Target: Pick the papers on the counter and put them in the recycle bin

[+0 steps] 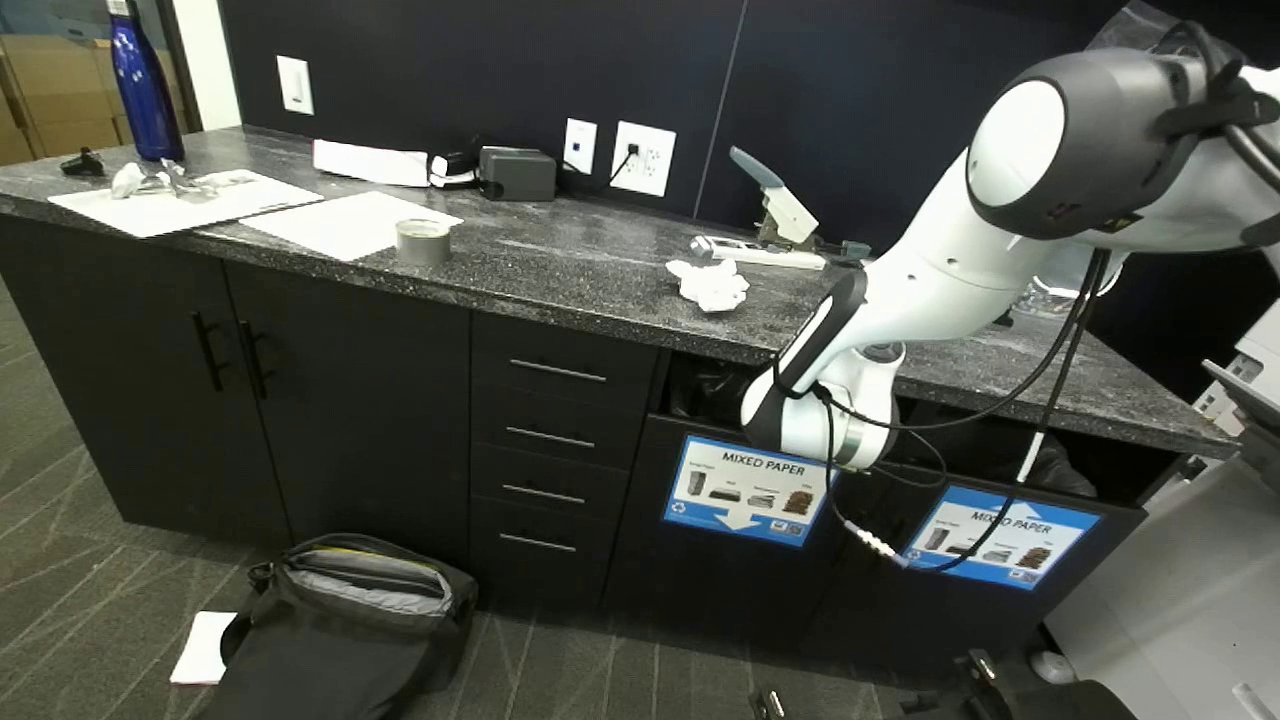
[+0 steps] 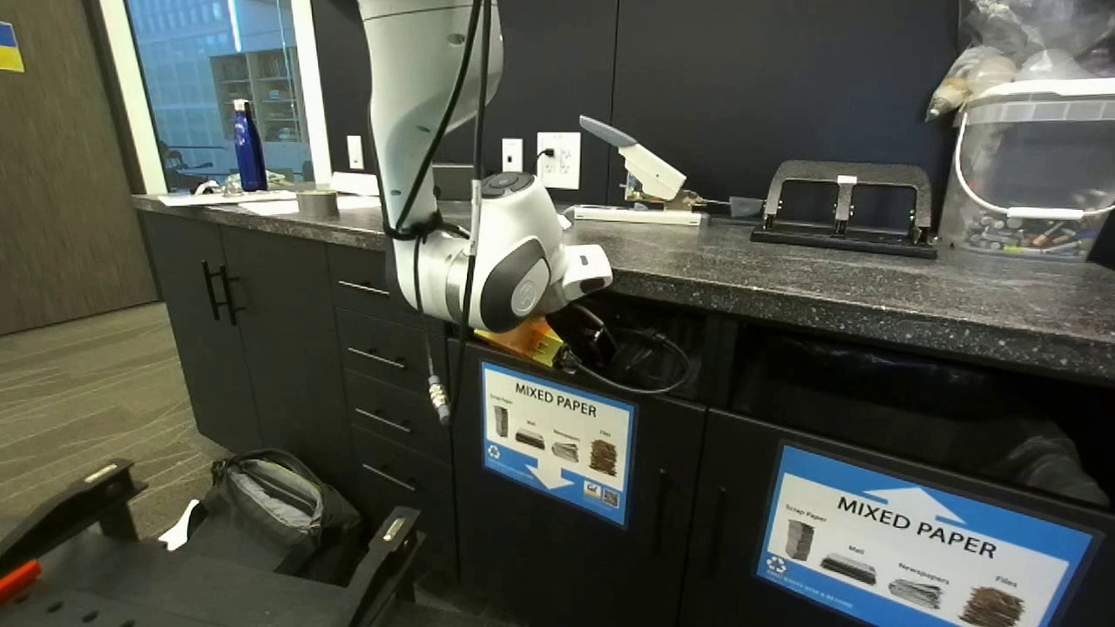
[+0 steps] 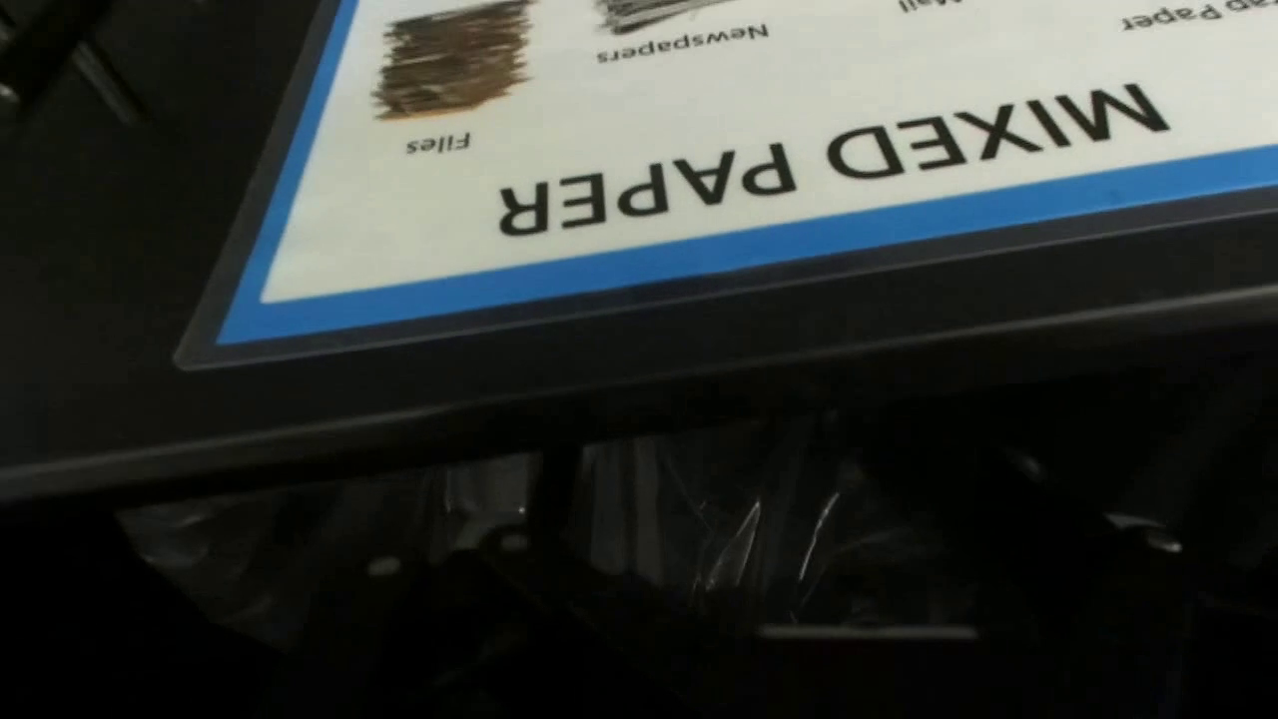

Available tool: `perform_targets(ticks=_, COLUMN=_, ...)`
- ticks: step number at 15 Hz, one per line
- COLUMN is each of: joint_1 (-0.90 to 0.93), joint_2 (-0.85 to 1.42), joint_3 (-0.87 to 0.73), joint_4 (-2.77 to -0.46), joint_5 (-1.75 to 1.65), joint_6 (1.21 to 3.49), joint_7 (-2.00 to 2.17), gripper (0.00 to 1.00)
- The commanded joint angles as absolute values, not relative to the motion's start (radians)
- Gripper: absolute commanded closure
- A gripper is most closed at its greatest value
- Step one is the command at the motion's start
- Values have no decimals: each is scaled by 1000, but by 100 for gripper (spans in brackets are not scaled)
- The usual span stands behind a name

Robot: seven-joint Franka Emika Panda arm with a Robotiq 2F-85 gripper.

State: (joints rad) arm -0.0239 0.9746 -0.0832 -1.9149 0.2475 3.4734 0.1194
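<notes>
A crumpled white paper sits on the dark speckled counter, beside the stapler. Other torn white scraps lie at the counter's far left, on a flat sheet. In an exterior view the arm covers most of the crumpled paper's place. The recycle bin has a "MIXED PAPER" sign and a gap under the worktop. Into that gap points my gripper. From the wrist, the gripper is very dark; its jaws stand wide apart, and the bin's shiny liner shows below the upside-down sign. The inside of the bin is too dark to read.
A heavy stapler, a tape roll, flat white sheets and a blue bottle stand or lie on the counter. A hole punch and a clear bucket are farther along. Loose cables hang from the arm.
</notes>
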Motion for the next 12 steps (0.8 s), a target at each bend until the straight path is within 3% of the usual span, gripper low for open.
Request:
perform_targets(ticks=1, joint_1=117, joint_2=809, joint_3=-197, joint_4=-2009, joint_5=344, joint_6=3328, joint_7=152, gripper=0)
perform_targets(ticks=7, joint_1=440, joint_2=631, joint_3=-507, joint_4=-2062, joint_5=196, joint_6=2864, joint_7=287, gripper=0)
perform_targets(ticks=12, joint_1=313, joint_2=506, joint_3=-333, joint_4=-1873, joint_5=-32, joint_6=2437, joint_7=262, gripper=0)
